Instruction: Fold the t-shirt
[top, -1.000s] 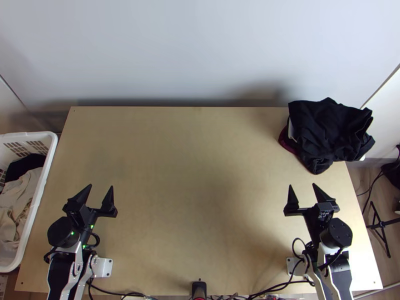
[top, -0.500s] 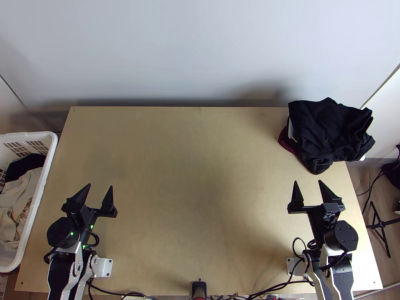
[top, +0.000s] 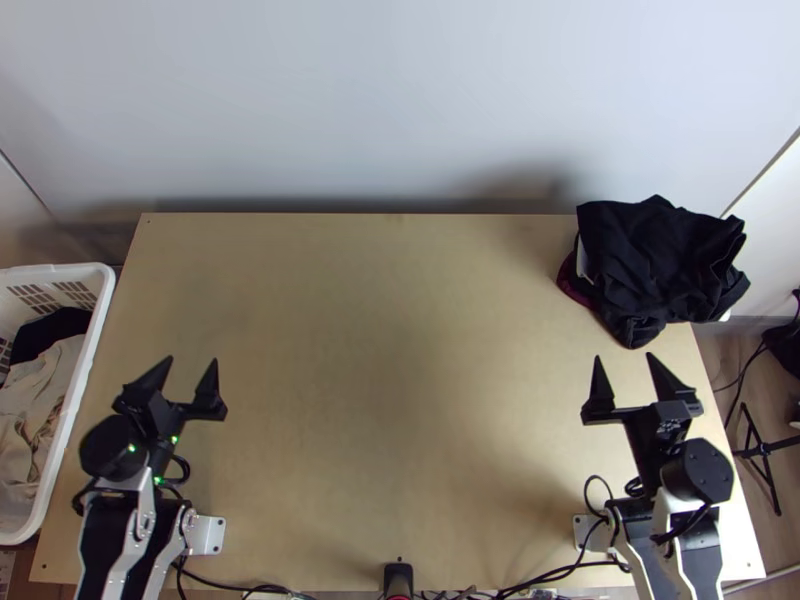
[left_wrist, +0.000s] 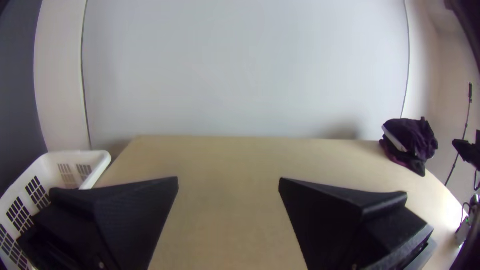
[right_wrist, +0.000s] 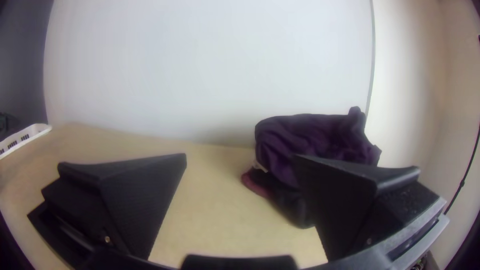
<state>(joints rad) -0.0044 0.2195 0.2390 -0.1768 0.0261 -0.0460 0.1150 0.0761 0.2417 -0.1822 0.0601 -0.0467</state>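
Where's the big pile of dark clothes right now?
In the top view, the pile of dark clothes is on the right, at the far right corner of the table, beyond the right tool.

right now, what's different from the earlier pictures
Both grippers rose a little higher above the table: the left gripper also shifted slightly to the left, the right gripper went straight up. Nothing was taken hold of or let go. The pile and the white basket stayed put.
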